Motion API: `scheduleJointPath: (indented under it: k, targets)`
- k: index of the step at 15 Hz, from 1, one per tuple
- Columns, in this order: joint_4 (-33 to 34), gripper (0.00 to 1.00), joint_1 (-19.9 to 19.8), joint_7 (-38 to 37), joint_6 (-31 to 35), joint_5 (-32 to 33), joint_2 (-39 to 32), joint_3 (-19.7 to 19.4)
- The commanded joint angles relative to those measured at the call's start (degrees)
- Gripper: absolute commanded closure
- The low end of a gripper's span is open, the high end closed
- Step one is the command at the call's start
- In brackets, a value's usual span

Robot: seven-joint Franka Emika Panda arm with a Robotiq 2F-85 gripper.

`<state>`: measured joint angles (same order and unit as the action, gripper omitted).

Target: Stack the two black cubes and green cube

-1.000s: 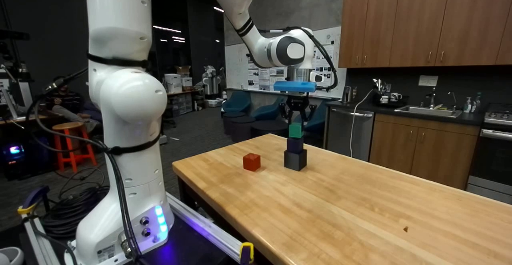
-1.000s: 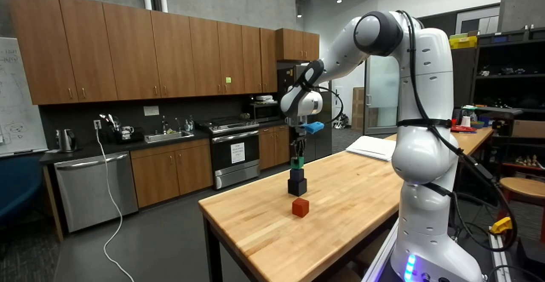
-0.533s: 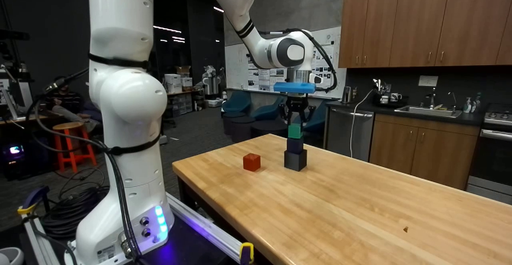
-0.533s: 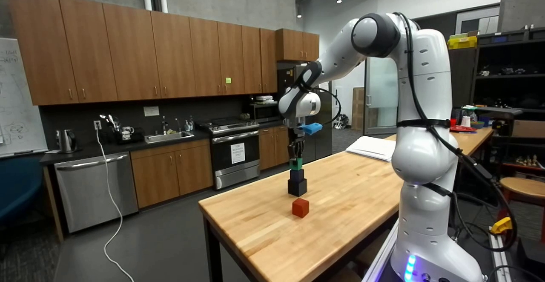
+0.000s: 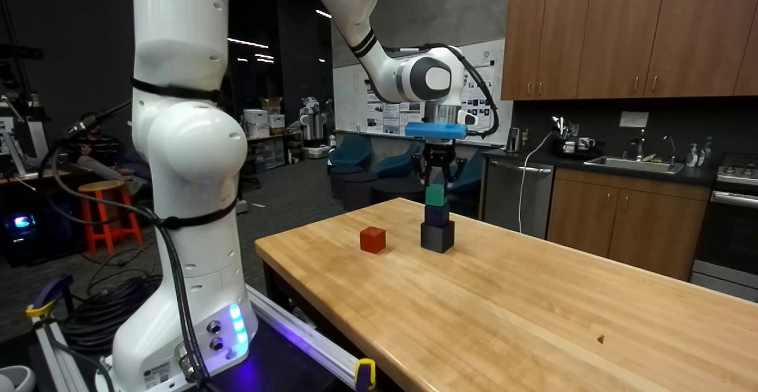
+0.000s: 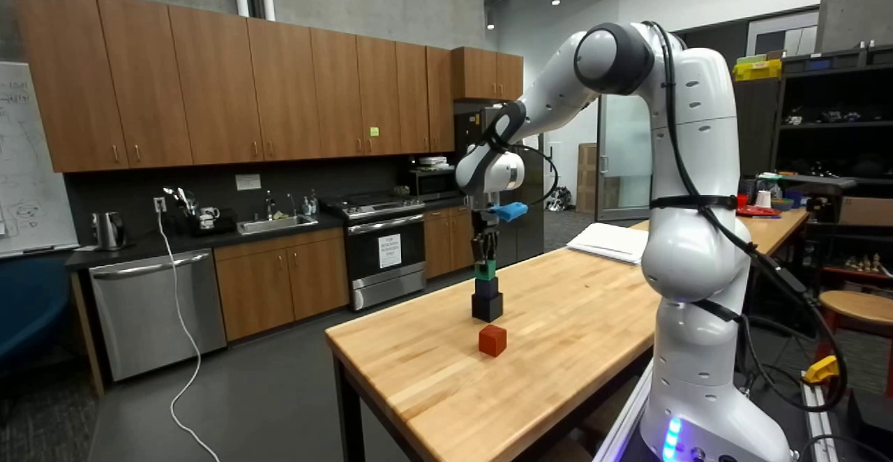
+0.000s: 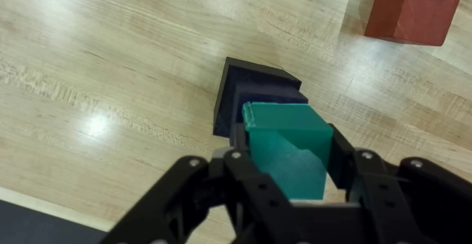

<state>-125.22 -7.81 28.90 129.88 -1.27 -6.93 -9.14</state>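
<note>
The green cube [image 7: 289, 152] is between the two fingers [image 7: 340, 159] of the pincer [image 7: 287, 140], which grips it: in the wrist view a finger lies against each of two opposite sides. The pincer points down, so the cube is at its lower end. In both exterior views the green cube is directly above the smaller black cube [image 5: 437, 215], its lower edge meeting that cube's top; whether its weight rests there I cannot tell. The smaller black cube sits on the larger black cube [image 5: 437, 237], which stands on the wooden desk [image 5: 533, 297]. All three line up one over another, with the pincer at the upper end. In the wrist view the green cube and the fingers hide part of both black cubes. A red cube [image 6: 492, 340] sits on the desk, near the larger black cube but apart from it, and to one side of the pincer. A blue piece [image 5: 436, 130] is attached to the white arm [image 5: 195, 137] above the fingers.
</note>
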Motion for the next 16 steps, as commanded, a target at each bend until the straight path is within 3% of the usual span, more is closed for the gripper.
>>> scheduleJointPath:
  k: [1, 6, 7, 8, 12, 16]
  targets:
    - [0.8, 0.76, -1.3, 0.6, -1.4, -0.9, -0.2, 0.8]
    - [0.7, 0.76, -1.6, 0.6, -1.3, -0.7, -0.4, 0.9]
    - [0.7, 0.37, -1.6, 0.4, -1.3, -0.7, -0.4, 0.9]
    - [0.8, 0.24, -1.6, 0.2, -1.1, -0.5, -0.4, 0.9]
    - [0.7, 0.02, -1.5, -0.1, -1.0, -0.4, 0.1, 0.9]
    - [-0.5, 0.00, -1.2, -2.4, -0.6, 0.3, 3.2, 0.8]
